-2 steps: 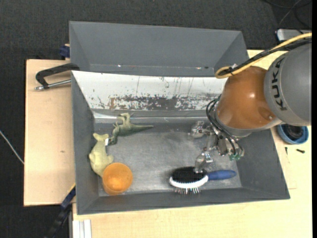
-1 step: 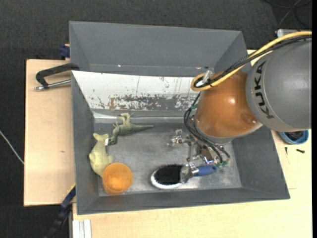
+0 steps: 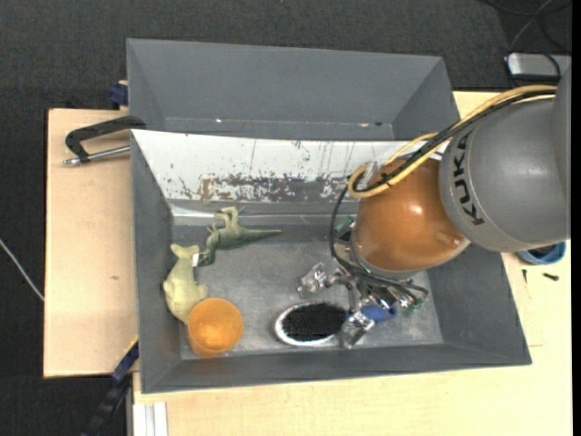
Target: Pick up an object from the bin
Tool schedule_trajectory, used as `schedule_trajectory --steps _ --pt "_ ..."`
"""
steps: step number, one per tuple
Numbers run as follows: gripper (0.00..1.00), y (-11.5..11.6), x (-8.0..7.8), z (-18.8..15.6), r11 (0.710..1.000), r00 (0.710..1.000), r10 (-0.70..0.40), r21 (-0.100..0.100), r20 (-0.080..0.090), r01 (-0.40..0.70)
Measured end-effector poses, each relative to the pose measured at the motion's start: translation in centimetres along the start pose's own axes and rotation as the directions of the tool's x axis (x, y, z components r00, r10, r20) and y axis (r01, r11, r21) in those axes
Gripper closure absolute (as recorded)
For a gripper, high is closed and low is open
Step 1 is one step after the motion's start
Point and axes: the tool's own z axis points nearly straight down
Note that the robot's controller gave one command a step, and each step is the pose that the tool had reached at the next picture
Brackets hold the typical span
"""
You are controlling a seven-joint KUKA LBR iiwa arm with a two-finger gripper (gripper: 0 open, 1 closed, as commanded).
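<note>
Lighting from above, even and fairly bright. The far inner wall of the bin [image 3: 263, 157] reflects the light as a pale, washed-out band, the brightest area in view. A small glossy highlight sits on the orange cover [image 3: 404, 230] of the arm [image 3: 508, 189]; the bin floor beneath it lies in soft shadow. The surrounding carpet [image 3: 54, 44] is dark.

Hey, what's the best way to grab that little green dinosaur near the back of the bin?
Probably its torso, from straight above, closing across the body's narrow width. The green dinosaur seems to lie flat with its thin tail trailing right; neck and tail look too slender to hold.
</note>
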Motion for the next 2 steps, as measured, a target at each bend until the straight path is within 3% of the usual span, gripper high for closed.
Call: schedule_trajectory --steps 1,2 --pt "1.00 -0.1 0.0 -0.1 1.000 1.000 0.001 0.002 0.000 -0.001" --pt "1.00 -4.6 -0.2 -17.1 0.930 0.930 -0.367 0.010 0.005 0.367"
